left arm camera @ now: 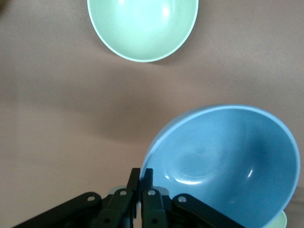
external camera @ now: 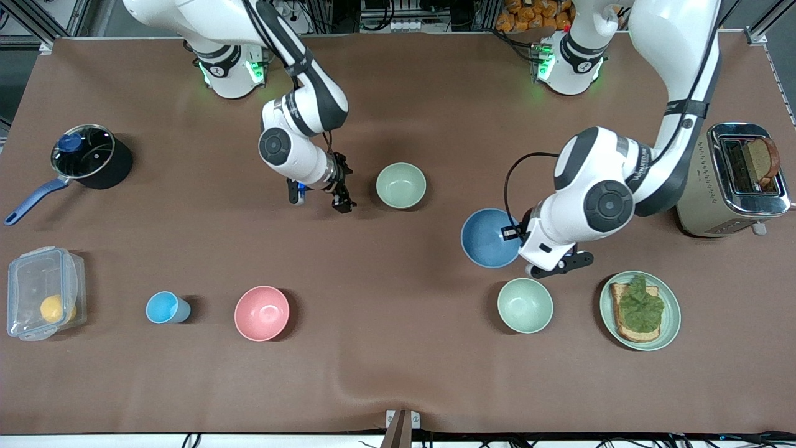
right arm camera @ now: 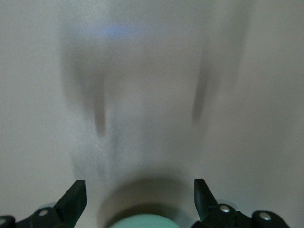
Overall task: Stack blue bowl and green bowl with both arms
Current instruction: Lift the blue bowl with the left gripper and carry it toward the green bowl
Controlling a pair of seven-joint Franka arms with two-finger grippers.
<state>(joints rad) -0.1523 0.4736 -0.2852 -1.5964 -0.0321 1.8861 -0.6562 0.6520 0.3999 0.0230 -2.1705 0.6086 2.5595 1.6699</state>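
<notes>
Blue bowl [left arm camera: 228, 166] is pinched by its rim in left hand [left arm camera: 141, 190]; right hand [external camera: 320, 196] is spread beside green bowl [external camera: 401, 185]. Stacking is outstanding.

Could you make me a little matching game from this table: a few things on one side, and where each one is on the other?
Things:
1. blue bowl
2. slice of bread
3. toast with greens
4. yellow fruit

Places:
A. in the clear lidded box
B. on the green plate
C. pinched at the rim by the left claw
D. in the toaster

Pairs: 1-C, 2-D, 3-B, 4-A
</notes>
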